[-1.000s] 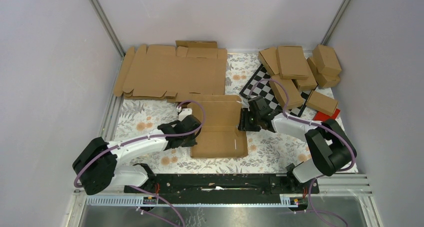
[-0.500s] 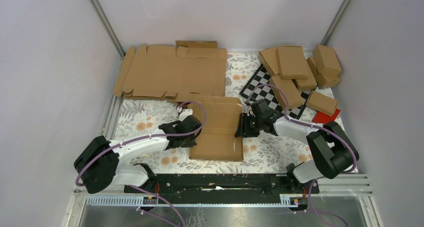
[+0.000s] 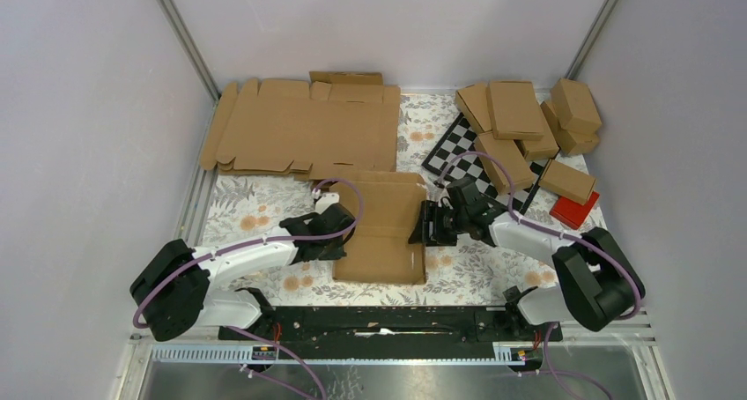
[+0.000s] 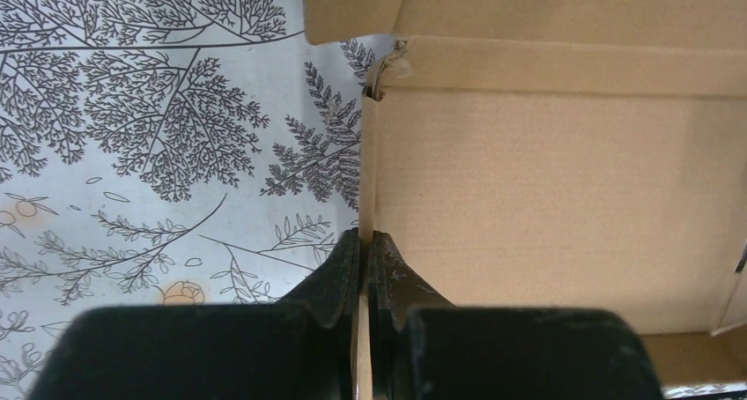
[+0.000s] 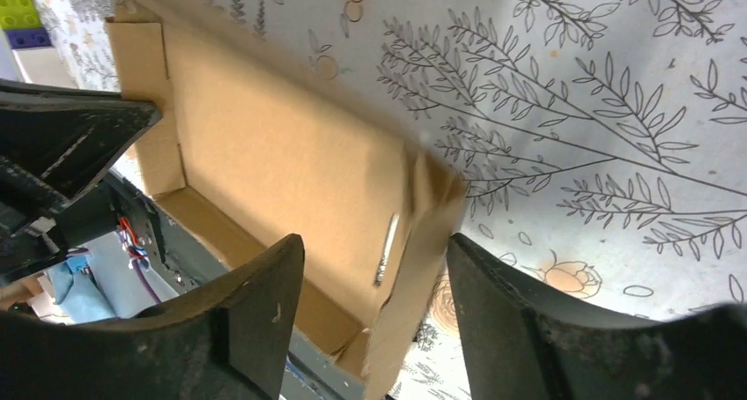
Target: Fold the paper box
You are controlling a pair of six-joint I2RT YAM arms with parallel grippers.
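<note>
The paper box point(image 3: 383, 228) is a half-formed brown cardboard tray lying on the flowered cloth in the middle of the table. My left gripper point(image 3: 338, 234) is at its left side. In the left wrist view that gripper point(image 4: 364, 241) is shut on the thin upright left wall of the paper box point(image 4: 546, 197). My right gripper point(image 3: 424, 225) is at the right side and stands open. In the right wrist view its fingers point(image 5: 264, 316) straddle the raised right wall point(image 5: 414, 268) with gaps showing, and the box floor point(image 5: 282, 162) lies beyond.
A pile of flat cardboard blanks point(image 3: 304, 131) lies at the back left. A chequered board point(image 3: 458, 149) sits behind the right gripper, with several folded cartons point(image 3: 520, 118) on and beside it. A small red block point(image 3: 574, 211) lies to the right.
The box's right side has been pushed up from flat to upright, so its right edge has shifted left. My right gripper's jaws have widened. The left gripper has kept its hold.
</note>
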